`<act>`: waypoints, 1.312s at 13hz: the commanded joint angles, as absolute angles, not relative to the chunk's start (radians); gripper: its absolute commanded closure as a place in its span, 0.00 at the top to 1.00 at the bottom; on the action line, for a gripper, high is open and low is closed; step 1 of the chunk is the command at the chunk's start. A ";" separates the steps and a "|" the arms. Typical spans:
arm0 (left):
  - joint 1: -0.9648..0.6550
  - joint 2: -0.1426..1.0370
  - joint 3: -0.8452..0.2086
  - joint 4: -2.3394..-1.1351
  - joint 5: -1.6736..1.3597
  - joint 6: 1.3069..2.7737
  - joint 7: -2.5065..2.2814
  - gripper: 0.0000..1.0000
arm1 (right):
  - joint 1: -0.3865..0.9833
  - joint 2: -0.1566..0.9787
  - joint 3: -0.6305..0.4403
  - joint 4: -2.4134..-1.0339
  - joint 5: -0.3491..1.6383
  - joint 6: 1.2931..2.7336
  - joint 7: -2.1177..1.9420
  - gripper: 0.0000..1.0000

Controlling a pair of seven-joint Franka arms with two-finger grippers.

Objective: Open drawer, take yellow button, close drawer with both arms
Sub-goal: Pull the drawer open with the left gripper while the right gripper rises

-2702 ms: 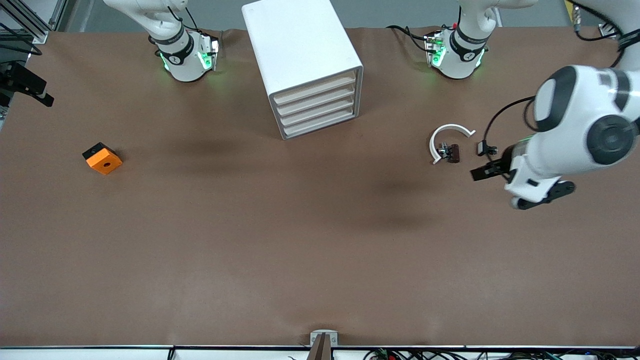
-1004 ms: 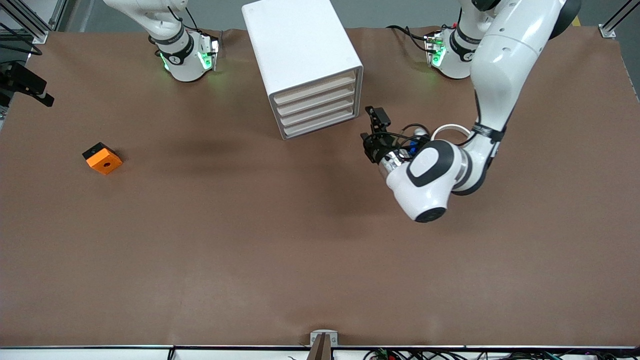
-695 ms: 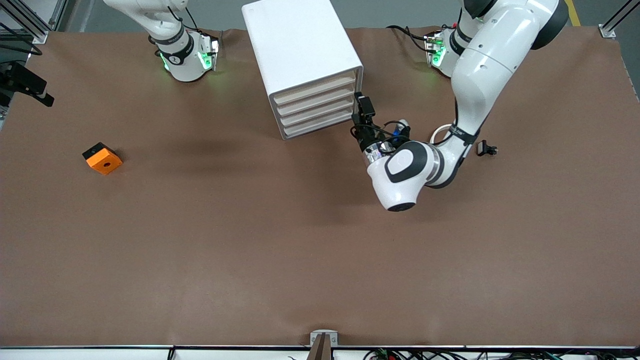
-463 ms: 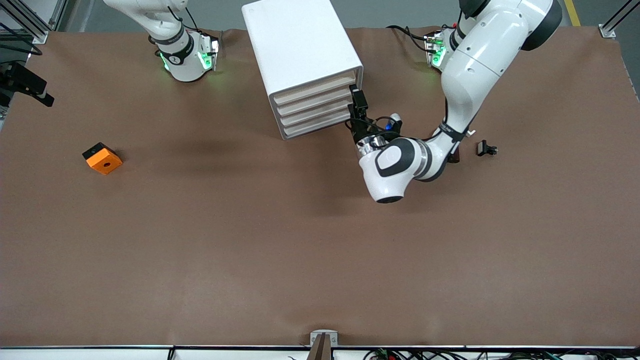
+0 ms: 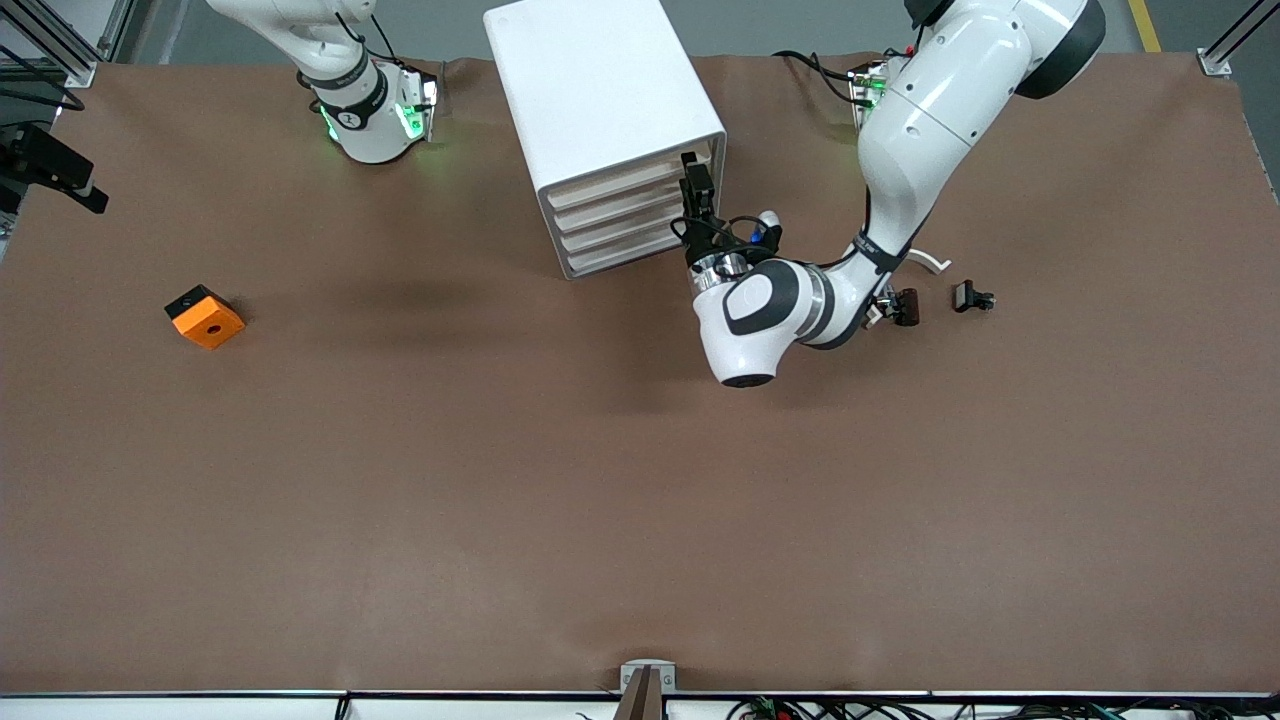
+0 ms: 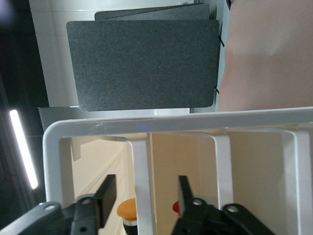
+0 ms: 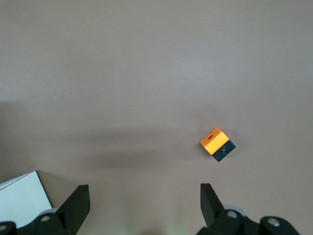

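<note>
Toward the right arm's end of the brown paper-covered bench [image 5: 420, 480] sits an orange square block with a black base and a hole in its top [image 5: 204, 316], alone and well apart from everything else. The right arm waits at its base; its black two-finger right hand [image 7: 143, 208] hangs high over the bare bench with its fingers spread wide and nothing between them, the orange block visible below it.

At the middle stands the white boxy plastic cabinet [image 5: 590, 80], its four cream-fronted drawers facing the front camera at a slant. The uppermost cream-fronted drawer [image 5: 625, 178] is shut flush with the three under it.

The white jointed left arm [image 5: 925, 120] reaches from its base to the cabinet's front. Its black two-finger left hand [image 5: 695, 192] is at the drawer fronts near the corner toward the left arm's end, fingers [image 6: 108, 195] parted and straddling a white bar of the cabinet front. The button cannot be made out.

Farther toward the left arm's end lie a curved white plastic piece [image 5: 930, 262], a small dark brown part [image 5: 905, 306] and a small black clip-like part [image 5: 970, 297].
</note>
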State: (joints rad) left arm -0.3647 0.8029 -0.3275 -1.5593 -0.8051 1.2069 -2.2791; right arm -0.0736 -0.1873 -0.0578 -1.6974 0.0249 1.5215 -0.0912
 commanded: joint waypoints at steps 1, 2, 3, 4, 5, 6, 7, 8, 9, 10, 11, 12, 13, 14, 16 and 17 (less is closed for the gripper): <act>-0.382 0.790 -0.328 -1.569 -0.825 1.198 -2.299 0.27 | -0.071 -0.207 -0.060 -1.713 0.023 1.520 -0.081 1.00; -0.388 0.790 -0.328 -1.569 -0.825 1.198 -2.299 0.17 | -0.071 -0.206 -0.060 -1.709 0.023 1.519 -0.089 1.00; -0.393 0.790 -0.328 -1.569 -0.825 1.198 -2.299 0.12 | -0.071 -0.199 -0.060 -1.695 0.023 1.508 -0.090 1.00; -0.393 0.790 -0.328 -1.569 -0.827 1.198 -2.299 0.10 | -0.069 -0.193 -0.060 -1.681 0.023 1.491 -0.091 1.00; -0.393 0.790 -0.328 -1.569 -0.831 1.198 -2.299 0.10 | -0.071 -0.183 -0.060 -1.677 0.023 1.479 -0.091 1.00; -0.388 0.790 -0.328 -1.568 -0.834 1.198 -2.299 0.10 | -0.072 -0.180 -0.061 -1.678 0.023 1.474 -0.092 1.00; -0.382 0.792 -0.327 -1.568 -0.834 1.200 -2.298 0.10 | -0.072 -0.172 -0.061 -1.677 0.020 1.477 -0.092 1.00; -0.379 0.792 -0.322 -1.566 -0.836 1.201 -2.298 0.10 | -0.072 -0.160 -0.061 -1.680 0.018 1.482 -0.086 1.00; -0.370 0.792 -0.321 -1.563 -0.836 1.201 -2.298 0.10 | -0.074 -0.109 -0.061 -1.674 0.020 1.477 -0.090 1.00; -0.361 0.790 -0.319 -1.560 -0.836 1.203 -2.298 0.11 | -0.081 -0.056 -0.063 -1.663 0.029 1.477 -0.089 1.00; -0.347 0.792 -0.318 -1.556 -0.836 1.201 -2.298 0.11 | -0.081 -0.040 -0.066 -1.652 0.031 1.477 -0.095 1.00; -0.331 0.792 -0.318 -1.555 -0.836 1.203 -2.298 0.11 | -0.080 -0.035 -0.066 -1.649 0.019 1.480 -0.094 1.00; -0.310 0.792 -0.318 -1.554 -0.835 1.204 -2.296 0.11 | -0.084 -0.003 -0.067 -1.648 0.012 1.485 -0.094 1.00; -0.290 0.792 -0.318 -1.549 -0.834 1.204 -2.296 0.12 | -0.086 0.017 -0.067 -1.635 -0.006 1.485 -0.095 1.00; -0.250 0.792 -0.316 -1.517 -0.831 1.206 -2.293 0.13 | -0.083 0.044 -0.067 -1.620 -0.052 1.496 -0.094 1.00; -0.233 0.792 -0.316 -1.503 -0.831 1.207 -2.293 0.13 | -0.084 0.058 -0.067 -1.593 -0.054 1.493 -0.083 1.00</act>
State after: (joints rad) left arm -0.2636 0.8021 -0.3202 -1.5297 -0.8107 1.2120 -2.2884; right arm -0.0778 0.0253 -0.0721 -1.6576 -0.0309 1.5093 -0.0913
